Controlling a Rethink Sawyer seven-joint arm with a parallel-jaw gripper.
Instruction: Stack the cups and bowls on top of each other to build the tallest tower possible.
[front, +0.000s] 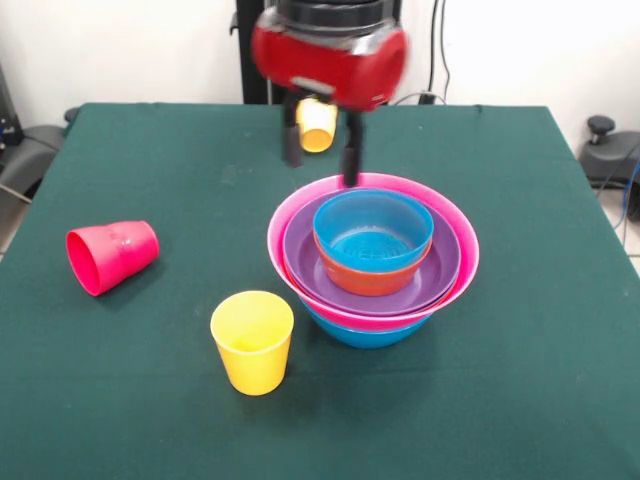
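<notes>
Above the far rim of the tower (372, 262) I have the arm (330, 45) coming straight down from the top edge, its red wrist housing blurred. Below it hangs the end effector (320, 145), its two dark fingers (351, 150) spread to either side of a yellow cup (317, 124), which is on the green surface (520, 400) behind them. One fingertip reaches down to the pink bowl's (455, 235) far rim; whether it touches, I cannot tell. That pile nests a blue bowl (373, 231) in an orange one (365, 281), in purple (440, 272), in pink, on a lowest blue bowl (365, 333). Near me a second yellow cup (253, 341) stands upright, just beside the pile. Off to my left a red-pink cup (111, 256) lies on its side.
</notes>
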